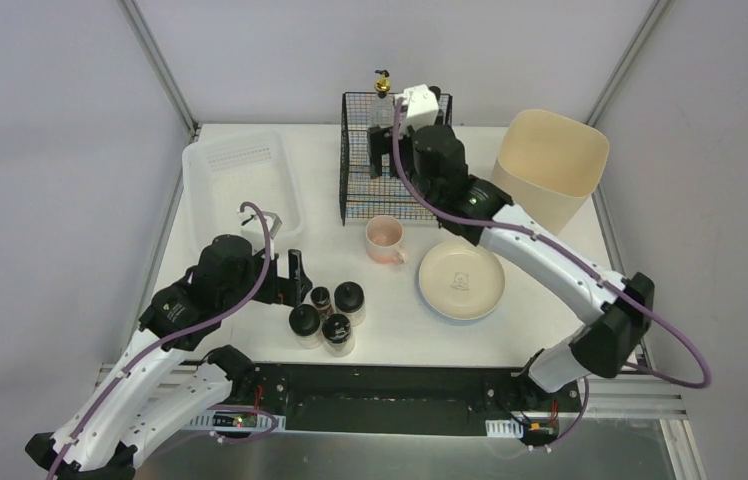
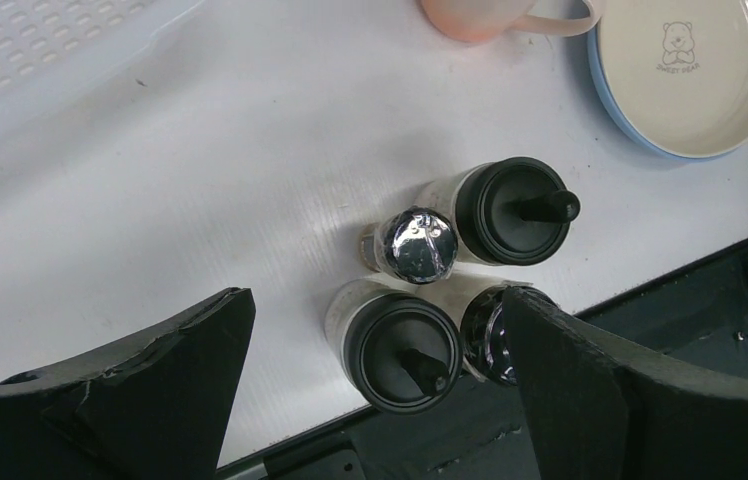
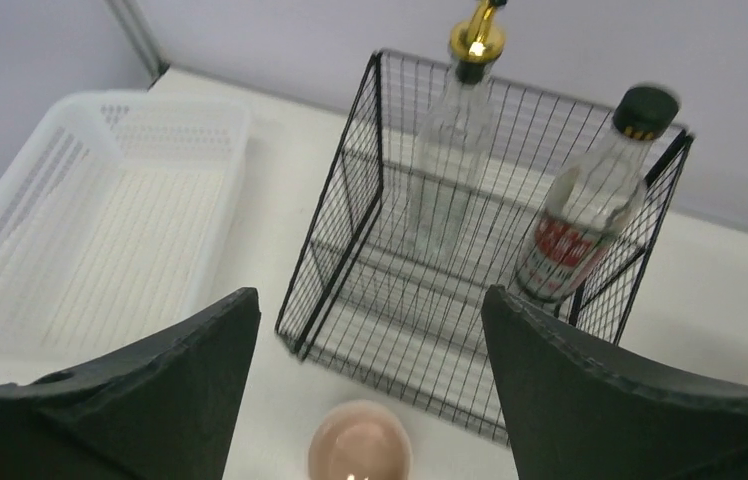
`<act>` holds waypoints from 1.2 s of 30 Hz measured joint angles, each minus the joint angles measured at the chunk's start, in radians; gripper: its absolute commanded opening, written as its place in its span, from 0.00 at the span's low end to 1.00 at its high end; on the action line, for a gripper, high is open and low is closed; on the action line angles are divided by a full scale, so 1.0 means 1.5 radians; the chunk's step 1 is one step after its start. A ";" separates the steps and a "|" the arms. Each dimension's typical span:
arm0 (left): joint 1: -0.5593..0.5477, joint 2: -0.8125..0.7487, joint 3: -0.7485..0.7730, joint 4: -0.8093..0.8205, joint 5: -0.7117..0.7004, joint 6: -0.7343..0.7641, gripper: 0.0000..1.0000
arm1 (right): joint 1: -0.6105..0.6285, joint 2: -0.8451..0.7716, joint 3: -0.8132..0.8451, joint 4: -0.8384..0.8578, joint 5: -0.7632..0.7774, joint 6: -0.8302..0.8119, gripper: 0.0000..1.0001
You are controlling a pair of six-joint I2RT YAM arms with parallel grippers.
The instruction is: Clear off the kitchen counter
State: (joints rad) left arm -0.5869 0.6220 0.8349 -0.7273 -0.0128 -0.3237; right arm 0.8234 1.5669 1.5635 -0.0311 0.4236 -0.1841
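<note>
The white kitchen counter (image 1: 322, 238) holds a cluster of several black-lidded spice jars (image 1: 327, 314) near its front edge, a pink mug (image 1: 385, 240) and a cream plate (image 1: 461, 280). My left gripper (image 1: 298, 280) hangs open just left of the jars. In the left wrist view its fingers straddle one black-lidded jar (image 2: 400, 345), and a second jar (image 2: 485, 328) is partly hidden behind the right finger (image 2: 590, 390). My right gripper (image 1: 387, 158) is open and empty over the black wire rack (image 1: 360, 190). A red-labelled bottle (image 3: 580, 220) and a gold-spouted bottle (image 3: 455, 150) stand in that rack.
A white perforated tray (image 1: 240, 180) lies at the back left and a tall beige bin (image 1: 550, 160) stands at the back right. The mug (image 3: 360, 445) shows below the right fingers. The counter's front edge meets a black rail (image 2: 650, 300) right beside the jars.
</note>
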 measured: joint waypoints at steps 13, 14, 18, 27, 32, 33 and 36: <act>0.000 -0.008 0.000 -0.014 -0.061 -0.001 1.00 | 0.152 -0.175 -0.246 -0.144 -0.053 0.104 0.87; 0.000 -0.008 0.000 -0.015 -0.067 -0.001 1.00 | 0.177 -0.176 -0.254 -0.148 -0.047 0.115 0.87; 0.000 -0.009 0.000 -0.019 -0.083 -0.001 1.00 | 0.233 -0.175 -0.273 -0.163 -0.045 0.157 0.87; 0.000 -0.013 0.000 -0.020 -0.102 -0.004 1.00 | 0.278 -0.112 -0.275 -0.167 -0.040 0.248 0.88; 0.000 -0.014 0.000 -0.020 -0.109 -0.004 1.00 | 0.292 -0.038 -0.272 -0.167 -0.025 0.289 0.88; 0.000 -0.014 0.000 -0.020 -0.110 -0.004 1.00 | 0.292 -0.024 -0.272 -0.167 -0.022 0.296 0.88; 0.000 -0.015 0.000 -0.020 -0.115 -0.005 1.00 | 0.292 0.002 -0.272 -0.167 -0.007 0.311 0.88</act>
State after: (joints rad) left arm -0.5869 0.5991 0.8349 -0.7574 -0.1856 -0.3305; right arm 1.2621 1.5696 1.1553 -0.2817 0.4133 0.2821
